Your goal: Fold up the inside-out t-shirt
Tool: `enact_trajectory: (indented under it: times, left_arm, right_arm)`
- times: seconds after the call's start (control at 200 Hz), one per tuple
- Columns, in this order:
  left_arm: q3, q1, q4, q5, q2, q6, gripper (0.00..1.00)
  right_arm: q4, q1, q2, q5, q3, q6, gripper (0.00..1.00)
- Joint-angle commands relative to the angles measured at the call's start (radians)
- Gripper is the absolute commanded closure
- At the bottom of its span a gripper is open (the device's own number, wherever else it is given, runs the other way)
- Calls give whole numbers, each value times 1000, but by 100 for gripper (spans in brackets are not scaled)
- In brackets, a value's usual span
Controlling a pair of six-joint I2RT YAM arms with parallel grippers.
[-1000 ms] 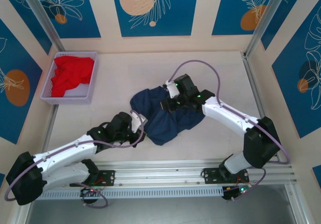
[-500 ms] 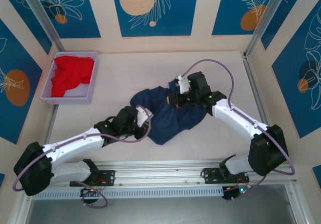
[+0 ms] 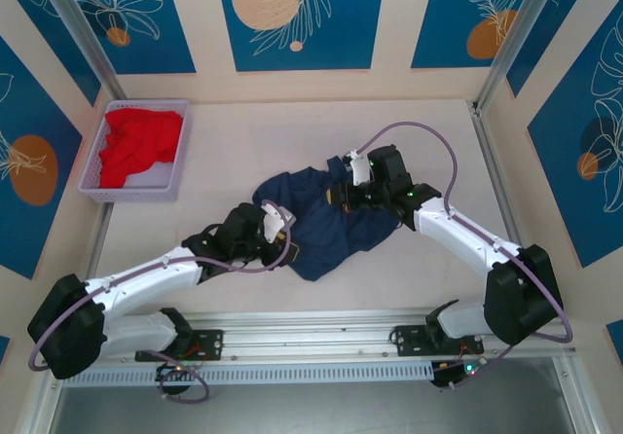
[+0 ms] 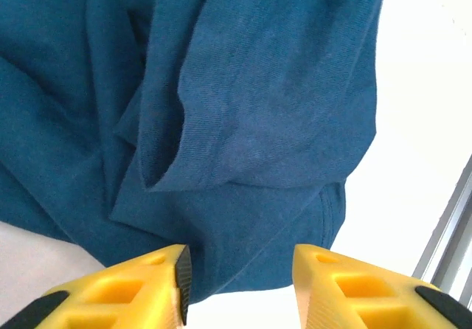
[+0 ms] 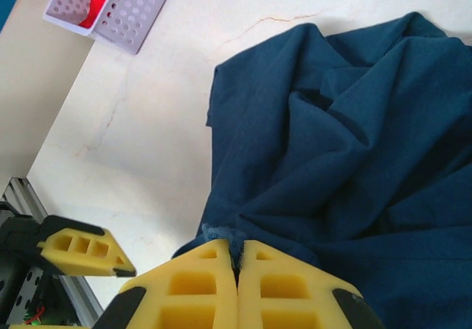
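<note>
The inside-out t-shirt (image 3: 326, 222) lies crumpled in a navy heap at the middle of the table, no print or label showing. My left gripper (image 3: 285, 247) sits low at its near left edge. In the left wrist view its yellow fingers (image 4: 166, 288) stand apart around the gripper midpoint (image 4: 240, 283), with the shirt's hem (image 4: 265, 248) just beyond the tips and nothing pinched. My right gripper (image 3: 339, 198) is over the heap's far side. The right wrist view shows that gripper (image 5: 237, 254) shut on a small bunched fold of the t-shirt (image 5: 332, 144).
A lilac perforated basket (image 3: 95, 179) holding a red garment (image 3: 138, 144) stands at the far left, also in the right wrist view as the basket (image 5: 136, 15). An aluminium rail (image 3: 321, 332) runs along the near table edge. Bare pale tabletop (image 3: 243, 142) surrounds the shirt.
My left gripper slid right to the shirt's near edge, then opened from shut. My right gripper shifted a little to the right and stayed shut on the cloth.
</note>
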Motion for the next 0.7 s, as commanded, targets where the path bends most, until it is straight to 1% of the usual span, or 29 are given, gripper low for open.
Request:
enact_trajectory:
  times: [0.0,0.065,0.15,0.235,0.295,0.43,0.545,0.695]
  left_arm:
    - [-23,24,69,81,0,-86,51]
    - [-19,38,107,95,35,-134,47]
    - [12,60,140,110,105,-211,46]
    - [38,72,211,169,176,-288,45]
    - [56,74,246,191,217,-333,43]
    - [85,74,286,227,258,-403,43]
    - [109,71,228,189,244,-432,44]
    - [154,69,97,106,224,-461,39]
  right_arm:
    - [24,-4,-36,-3,-10,30,100]
    - [32,-1,-33,-1,-14,38,100]
    - [38,1,-28,-2,-14,42,100]
    - [40,2,-23,1,-15,43,100]
    - [41,4,-22,0,-15,44,100]
    - [41,4,-23,4,-22,44,100]
    - [39,4,-27,5,-25,42,100]
    - [41,4,-31,6,-26,39,100]
